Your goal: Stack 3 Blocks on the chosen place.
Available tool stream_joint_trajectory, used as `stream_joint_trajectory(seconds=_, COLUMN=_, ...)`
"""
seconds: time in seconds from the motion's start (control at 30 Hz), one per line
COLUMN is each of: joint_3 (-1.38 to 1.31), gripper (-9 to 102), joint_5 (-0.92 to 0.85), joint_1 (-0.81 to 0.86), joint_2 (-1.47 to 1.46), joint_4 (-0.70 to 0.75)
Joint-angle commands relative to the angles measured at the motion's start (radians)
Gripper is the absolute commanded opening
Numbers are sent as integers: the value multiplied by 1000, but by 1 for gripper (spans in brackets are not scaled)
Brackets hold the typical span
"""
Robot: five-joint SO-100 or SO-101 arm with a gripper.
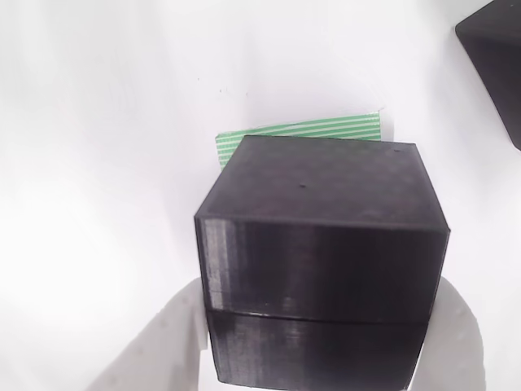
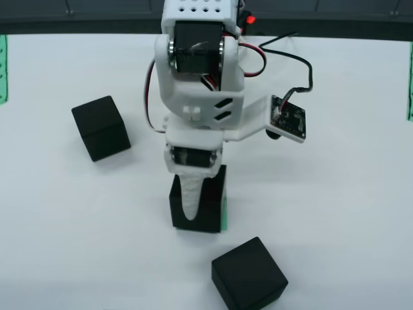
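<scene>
**A:** ok so where's everything sitting? From the overhead view I count three black cubes on the white bench (image 2: 348, 161).

**B:** yep. One cube (image 2: 100, 127) is off to the upper left, well apart from the arm. Another cube (image 2: 248, 274) sits near the bottom edge, turned at an angle. The third cube (image 2: 210, 194) is in the middle under the white arm (image 2: 200, 77), and the claw (image 2: 191, 200) is around it. One white finger (image 2: 191, 194) runs down its front face.

**A:** and the green striped patch?

**B:** In the claw-mounted view the patch (image 1: 326, 130) pokes out from behind the top edge of the held cube (image 1: 326, 244). In the overhead view a thin green sliver (image 2: 224, 216) shows just at the right foot of that cube, so the cube is over or on the patch. Can't tell if it's touching down.

**A:** claw state?

**B:** Closed onto the cube, fingers spread about a cube's width. In the claw view the white fingers (image 1: 163, 342) hug both lower sides of it. There's a horizontal seam across the cube's front face too.

**A:** any writing, logos?

**B:** Nothing readable. There's a small circuit board (image 2: 288, 116) hanging off the arm, on the right in the overhead view, with a black cable (image 2: 303, 64), but any print on it is too small to make out. Dark corner of something (image 1: 496, 57) at top right of the claw view.
</scene>
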Motion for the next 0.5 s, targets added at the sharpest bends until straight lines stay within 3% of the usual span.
stream_joint_trajectory(seconds=0.0, joint_3=9, gripper=23, joint_5=-11, joint_1=-14, joint_2=-11, joint_4=17)
stream_joint_trajectory(seconds=0.3, joint_3=77, gripper=24, joint_5=-11, joint_1=-9, joint_2=11, joint_4=18)
stream_joint_trajectory(seconds=0.47, joint_3=84, gripper=33, joint_5=-11, joint_1=-6, joint_2=17, joint_4=17)
